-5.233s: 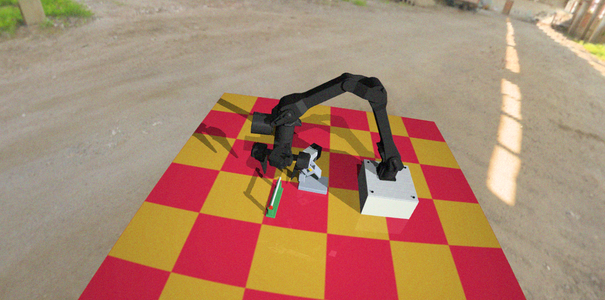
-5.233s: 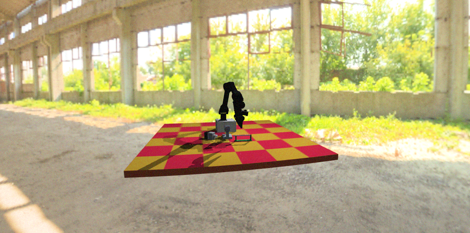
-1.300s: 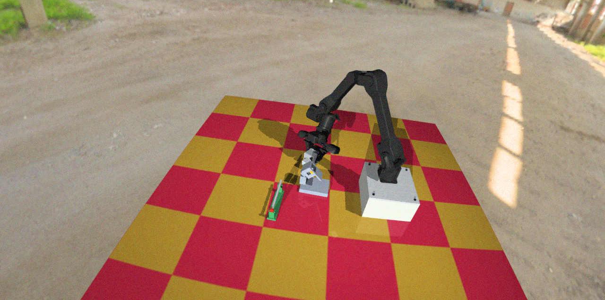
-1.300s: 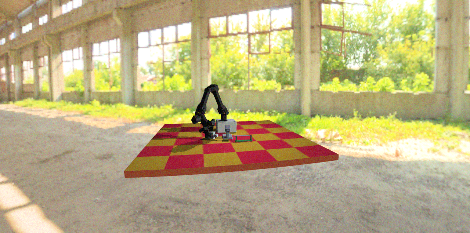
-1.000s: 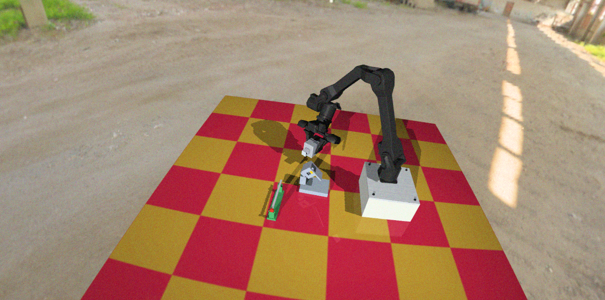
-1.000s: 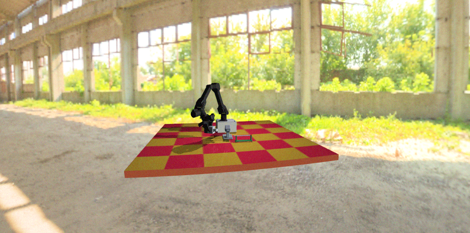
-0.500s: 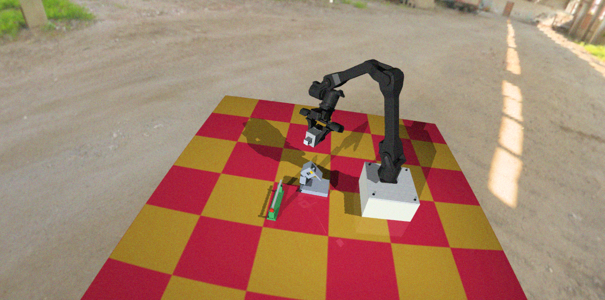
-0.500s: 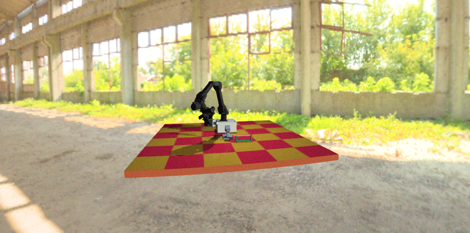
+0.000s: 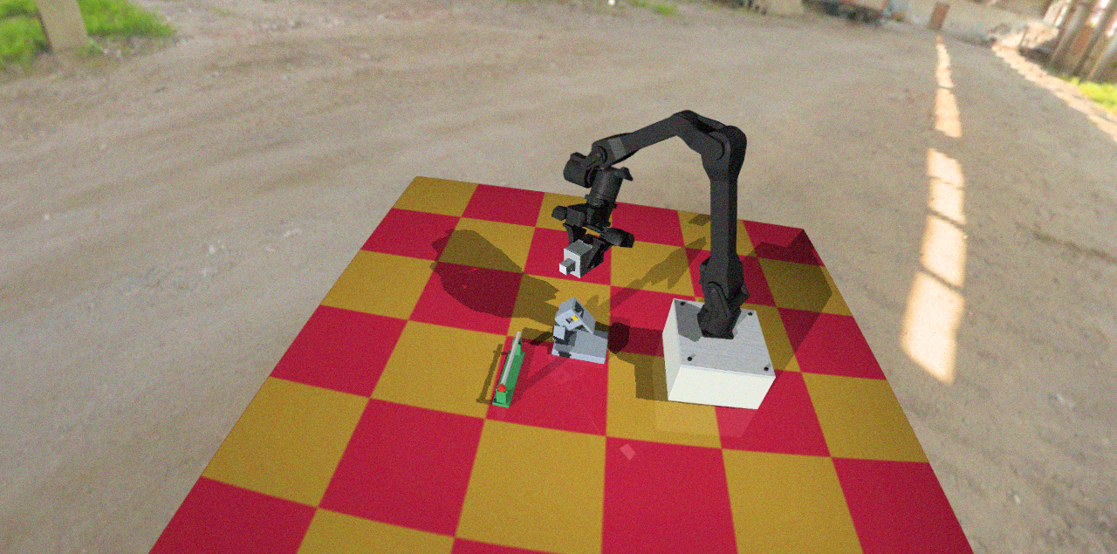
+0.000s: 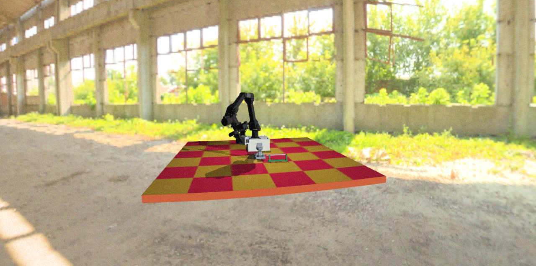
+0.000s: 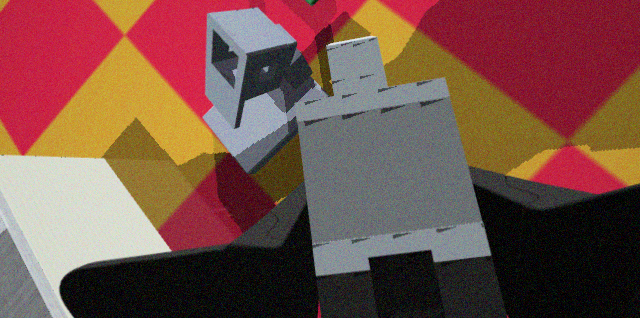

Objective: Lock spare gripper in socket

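- The gripper (image 11: 395, 238) is clamping the spare gripper (image 11: 382, 158) across its grey body, jaws pressing on either side, with the narrower spigot (image 11: 356, 65) pointing away from the wrist, toward the top of the wrist view.
- The held part is hanging in the air at the centre of the top view (image 9: 579, 257), apart from everything on the checkered mat (image 9: 437, 410).
- The mount (image 11: 252, 83) is standing in the upper left of the wrist view, its square socket (image 11: 223, 58) open and facing left, with no pin through it.
- The lock pin (image 9: 509, 369) is lying on a green holder (image 9: 506, 382) just left of the mount in the top view, so it is judged that docking is the step in hand.
- To do it well, the arm should be squaring the spigot with the socket mouth first, then sliding in along the socket's own axis without tilting; a skewed entry would likely jam on the rim or nudge the mount.
- The grip should be staying firm until the spigot seats fully.
- The arm (image 9: 707, 183) is arching up from its white base (image 9: 718, 363) at right of centre, elbow high, forearm reaching left, wrist bent downward.
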